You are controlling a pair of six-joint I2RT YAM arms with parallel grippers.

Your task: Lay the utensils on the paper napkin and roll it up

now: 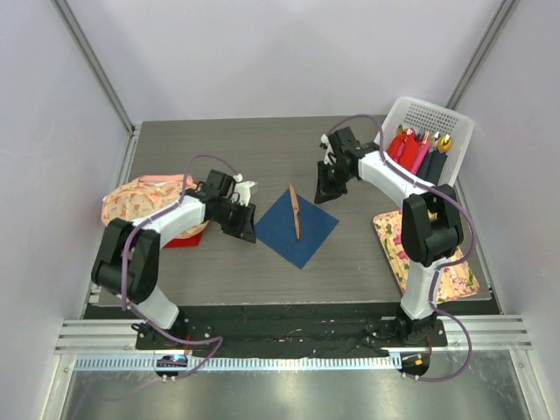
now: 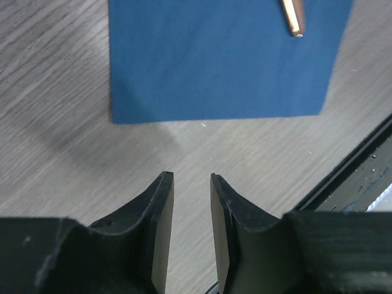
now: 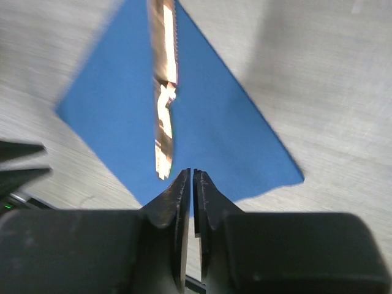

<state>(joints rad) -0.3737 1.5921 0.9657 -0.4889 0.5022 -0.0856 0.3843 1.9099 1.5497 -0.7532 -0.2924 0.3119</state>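
The dark blue paper napkin (image 1: 302,232) lies flat mid-table, turned like a diamond. One slim copper-brown utensil (image 1: 296,210) lies on it, running from its far corner toward the middle. I see no other copper pieces. My left gripper (image 1: 241,224) is open and empty, low over the table just left of the napkin. In the left wrist view, the napkin (image 2: 220,61) and the utensil's end (image 2: 293,15) lie ahead of the left gripper (image 2: 192,176). My right gripper (image 1: 328,188) is shut and empty at the napkin's right side. In the right wrist view, the gripper (image 3: 191,171) is over the napkin (image 3: 220,122), beside the utensil (image 3: 164,104).
A white basket (image 1: 451,118) at the back right holds red and pink rolls with gold tips. A floral cloth (image 1: 442,271) lies flat at the right. A bunched floral cloth (image 1: 140,199) lies at the left, with something red (image 1: 185,240) under it.
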